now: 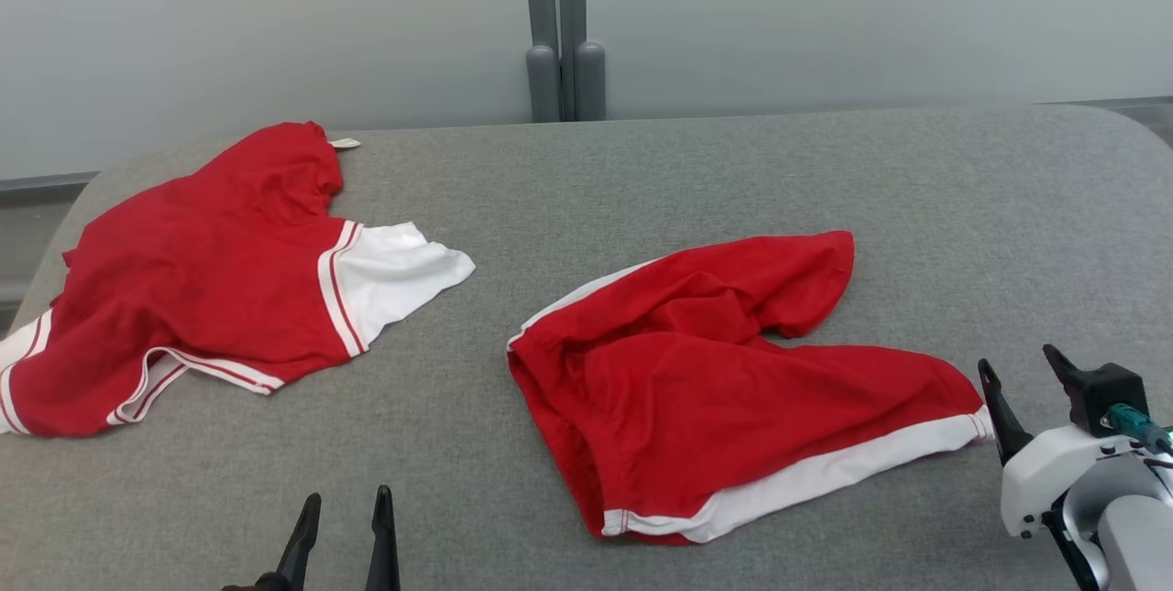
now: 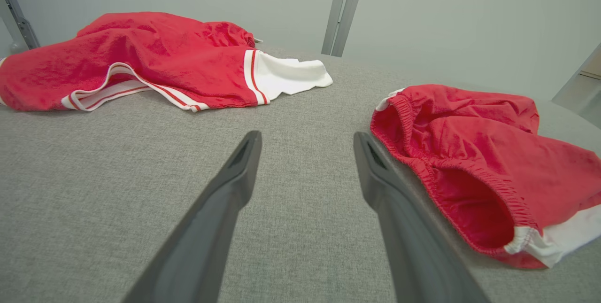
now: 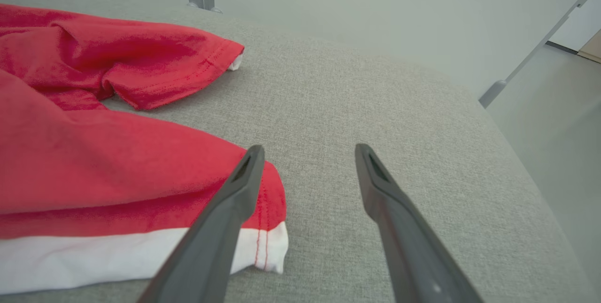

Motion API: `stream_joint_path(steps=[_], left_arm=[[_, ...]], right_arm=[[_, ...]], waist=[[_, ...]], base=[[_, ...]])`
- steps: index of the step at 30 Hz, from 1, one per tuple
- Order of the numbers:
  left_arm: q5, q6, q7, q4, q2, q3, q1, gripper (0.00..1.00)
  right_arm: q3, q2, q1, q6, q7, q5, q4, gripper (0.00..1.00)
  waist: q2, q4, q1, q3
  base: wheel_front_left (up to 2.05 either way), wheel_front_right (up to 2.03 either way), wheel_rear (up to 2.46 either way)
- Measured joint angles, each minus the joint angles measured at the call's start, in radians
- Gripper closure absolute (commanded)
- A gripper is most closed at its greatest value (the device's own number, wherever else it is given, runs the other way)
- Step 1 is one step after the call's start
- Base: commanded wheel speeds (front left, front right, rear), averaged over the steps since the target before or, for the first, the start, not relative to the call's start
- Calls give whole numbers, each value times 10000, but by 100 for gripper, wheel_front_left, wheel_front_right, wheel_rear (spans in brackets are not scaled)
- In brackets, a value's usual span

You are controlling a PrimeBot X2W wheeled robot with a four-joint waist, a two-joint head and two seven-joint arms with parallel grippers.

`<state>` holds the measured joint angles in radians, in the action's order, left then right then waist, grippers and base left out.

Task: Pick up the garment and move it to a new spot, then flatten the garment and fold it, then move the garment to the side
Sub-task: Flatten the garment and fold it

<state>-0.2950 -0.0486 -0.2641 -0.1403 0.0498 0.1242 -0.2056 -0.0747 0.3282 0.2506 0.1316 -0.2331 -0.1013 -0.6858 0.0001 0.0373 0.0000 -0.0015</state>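
Wore long, dark, tapered fingers on the left gripper at lower left; at lower right, paired the right gripper with a glossy white wrist casing, grey forearm and teal plug.

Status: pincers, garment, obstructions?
Both open, empty: left pincer, right pincer. Red fabric shorts with white hem unfolded on grey cloth surface, corner by right pincer. Red-and-white garment at left, apart.

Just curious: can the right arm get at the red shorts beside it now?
Probably yes: the right gripper stands open at the white-trimmed corner of the red shorts, nothing between them.
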Motion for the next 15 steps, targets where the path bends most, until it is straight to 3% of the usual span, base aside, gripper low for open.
stream_joint_path(steps=[3,9,15], left_arm=[[73,-46,0,52,0,-153,-6,0],[322,-215,0,121,0,-280,27,0],[412,-320,0,138,-2,-420,41,0]], right_arm=[[846,-211,-574,0,-257,543,1099,0],[2069,-1390,-2429,-2,-297,1358,5026,0],[2247,-2255,-3783,0,-295,1492,6205,0]], waist=[[0,-147,0,-42],[0,-396,0,-40],[-1,-430,0,-159]], base=[[0,0,0],[0,0,0],[0,0,0]])
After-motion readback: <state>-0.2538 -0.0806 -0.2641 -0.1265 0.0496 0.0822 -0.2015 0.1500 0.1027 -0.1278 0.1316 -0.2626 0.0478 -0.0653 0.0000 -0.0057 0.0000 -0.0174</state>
